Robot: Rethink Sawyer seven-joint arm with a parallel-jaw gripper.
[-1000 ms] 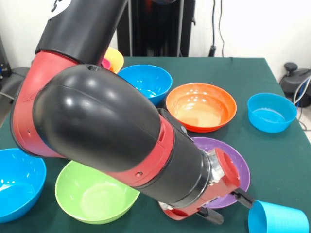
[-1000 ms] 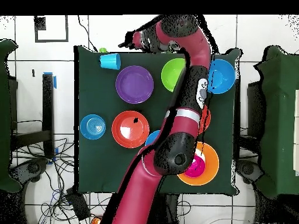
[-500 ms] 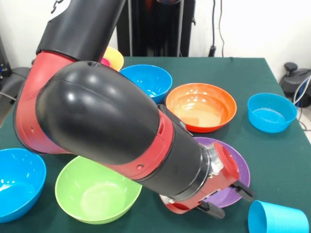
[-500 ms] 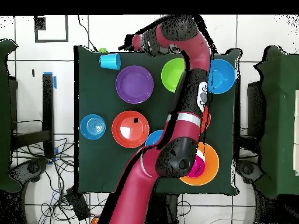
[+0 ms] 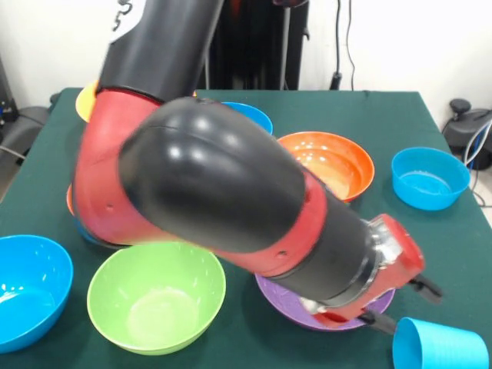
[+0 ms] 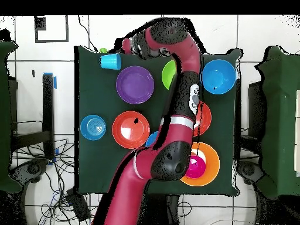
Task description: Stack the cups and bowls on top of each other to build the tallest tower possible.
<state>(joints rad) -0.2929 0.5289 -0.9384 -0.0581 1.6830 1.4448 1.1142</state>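
Tumbler on its side at the table corner, gripper just beside it

Tumbler [image 5: 440, 344], light blue, lies tipped over in the lower right of the front view, its open mouth turned toward the gripper [image 5: 400, 307]. Two dark fingers [image 5: 425, 287] show, one above the other with a gap between them and nothing held: the jaws stand released. They sit just beside the tumbler's rim; contact cannot be told. In the overhead view the tumbler [image 6: 110, 61] lies in the upper left of the green table [image 6: 94, 99], with the gripper [image 6: 124, 46] just to its right.

The purple bowl [image 5: 288, 301] sits partly under the wrist. The lime green bowl [image 5: 156, 296] is at lower centre, a blue bowl [image 5: 29, 288] at lower left. The red-orange bowl [image 5: 336, 162] is right of centre, and a pale blue bowl [image 5: 429, 177] is at the right edge.

Overhead, the yellow-orange bowl [image 6: 212, 170] at lower right holds the small magenta bowl [image 6: 196, 168].
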